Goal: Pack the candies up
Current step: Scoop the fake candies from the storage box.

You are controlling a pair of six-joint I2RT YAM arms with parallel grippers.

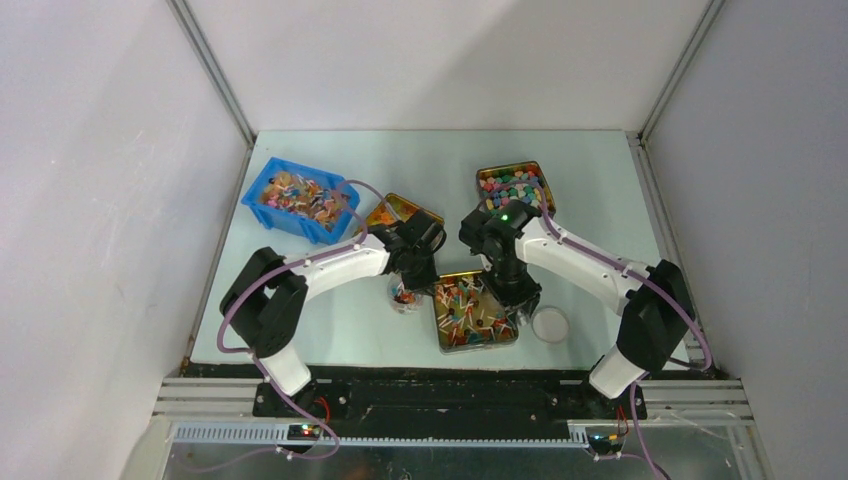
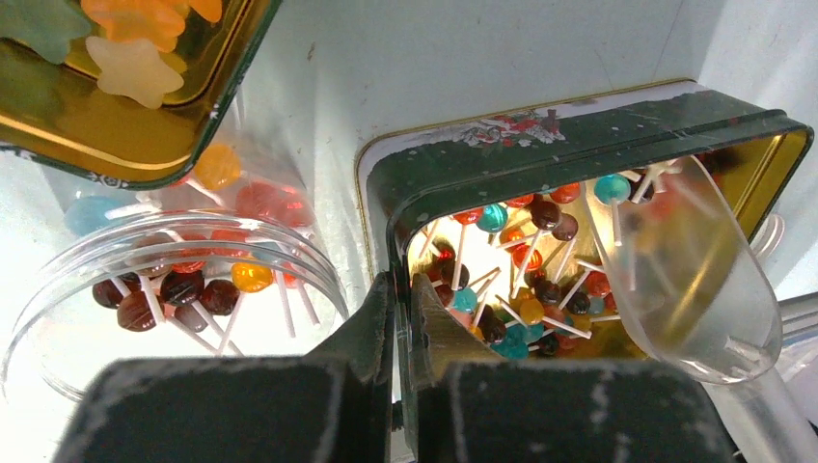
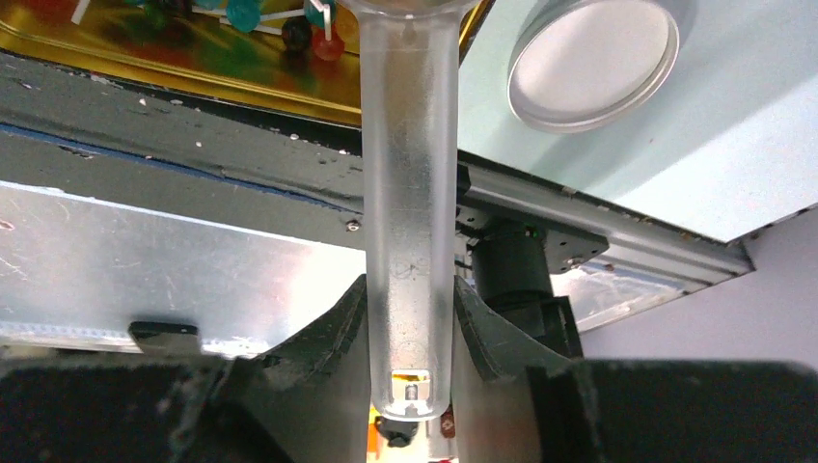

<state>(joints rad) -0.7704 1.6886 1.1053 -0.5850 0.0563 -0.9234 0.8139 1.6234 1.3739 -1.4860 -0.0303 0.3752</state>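
The green tin (image 2: 598, 130) right at the left gripper (image 2: 403, 311) holds most of the candies (image 2: 526, 289), a loose heap of red, teal, brown and orange heads on white sticks. This gripper's fingers are pressed together on the tin's left wall, one outside and one inside. Just to its left stands a clear jar (image 2: 77, 333) with a handful of the same candies on its bottom; a narrow strip of table (image 2: 333, 125) shows between the jar and the tin. Ahead of the jar sits a gold-lined tin (image 2: 106, 145) of star-shaped sweets (image 2: 135, 68), close to the jar's rim. The right gripper (image 3: 410, 304) pinches the handle of a clear scoop (image 2: 704, 299), whose bowl lies inside the green tin against its right wall. Ahead and to the right of this gripper a round lid (image 3: 590, 58) lies flat on the table, near the edge where a metal rail (image 3: 627, 241) runs under the scoop's handle. A blue bin (image 1: 262, 215) of wrapped sweets sits well off to the left gripper's far left
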